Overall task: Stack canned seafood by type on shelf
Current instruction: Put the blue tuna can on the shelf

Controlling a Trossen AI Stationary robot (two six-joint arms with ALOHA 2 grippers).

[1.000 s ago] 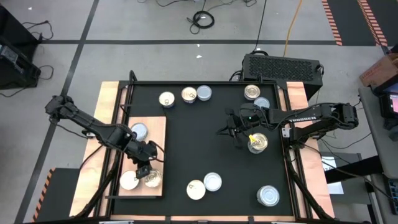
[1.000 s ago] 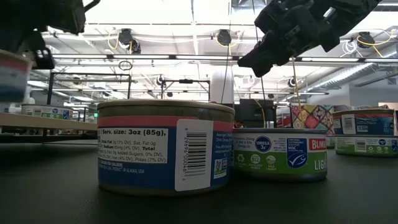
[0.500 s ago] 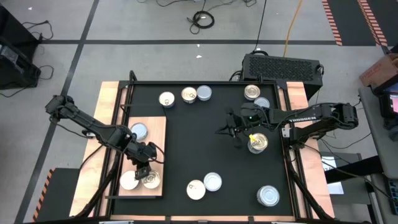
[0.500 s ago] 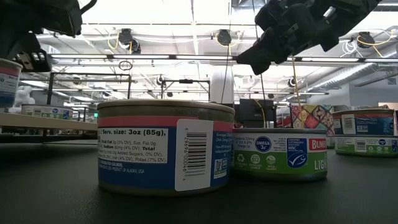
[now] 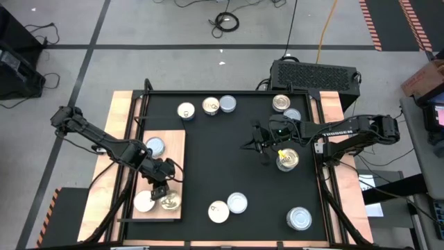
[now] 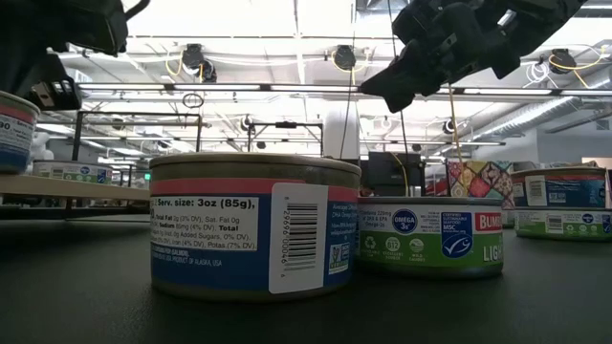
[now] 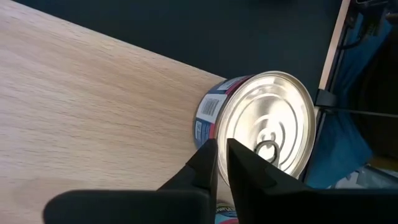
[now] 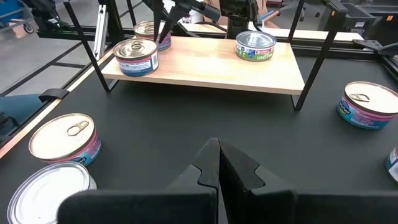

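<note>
Three tins sit on the shelf (image 5: 173,142); my left gripper (image 7: 222,163) looks nearly pressed together above one rigid, slippery tin (image 7: 267,124); grip its sidewall.

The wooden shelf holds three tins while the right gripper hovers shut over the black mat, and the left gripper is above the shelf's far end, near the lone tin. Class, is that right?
One slip: the left gripper is at the near end of the shelf, over the silver-topped tin beside the white-topped tin, as the high view shows. The lone tin sits at the far end. The rest stands.
</note>
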